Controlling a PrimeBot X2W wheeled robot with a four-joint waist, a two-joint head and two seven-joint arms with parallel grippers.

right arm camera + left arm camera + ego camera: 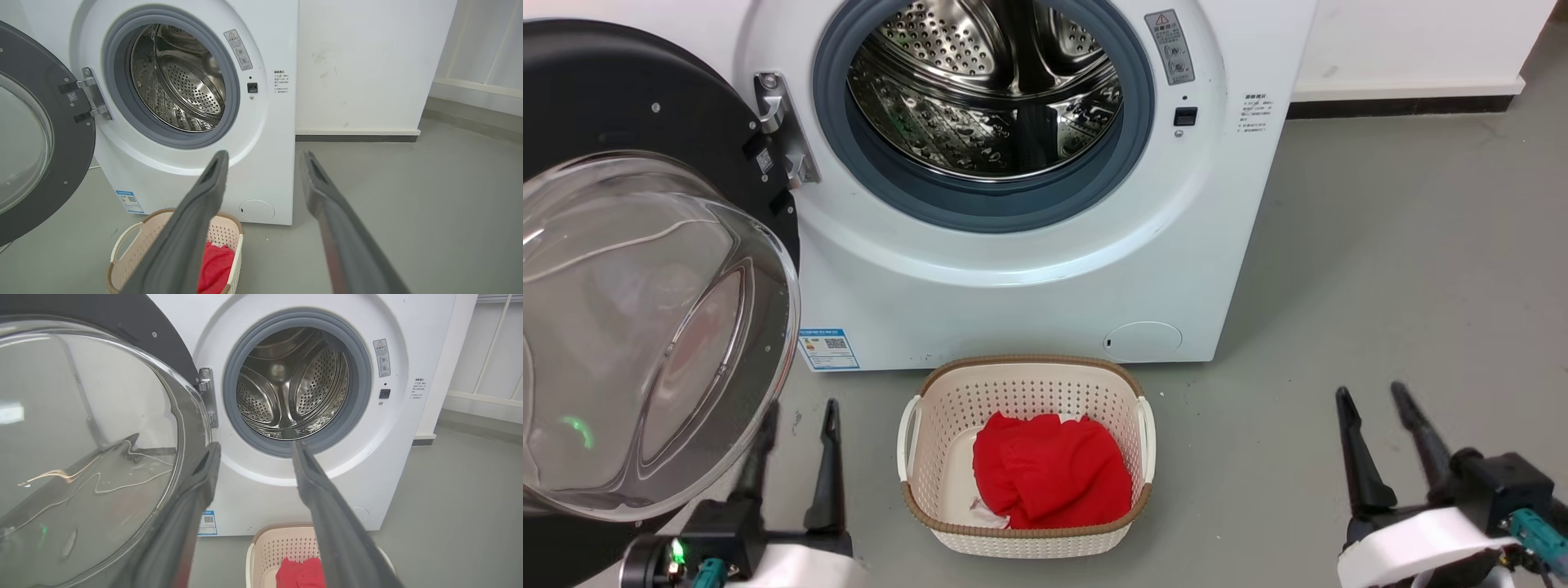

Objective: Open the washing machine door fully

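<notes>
The white washing machine (1029, 278) stands ahead with its grey rubber ring and steel drum (984, 90) exposed. Its washing machine door (645, 327) hangs swung out on the left hinge, black rim behind, clear glass bowl bulging toward me. My left gripper (796, 412) is open, low at the left, just right of the bowl's lower edge and holding nothing. In the left wrist view the door (90, 449) fills the left half beside the left gripper (255, 447). My right gripper (1372, 396) is open at the lower right over bare floor, far from the door (36, 134).
A cream perforated laundry basket (1025, 384) with a red cloth (1049, 469) stands on the grey floor right before the machine, between my two grippers. A white wall with a dark skirting (1405, 102) runs to the right of the machine.
</notes>
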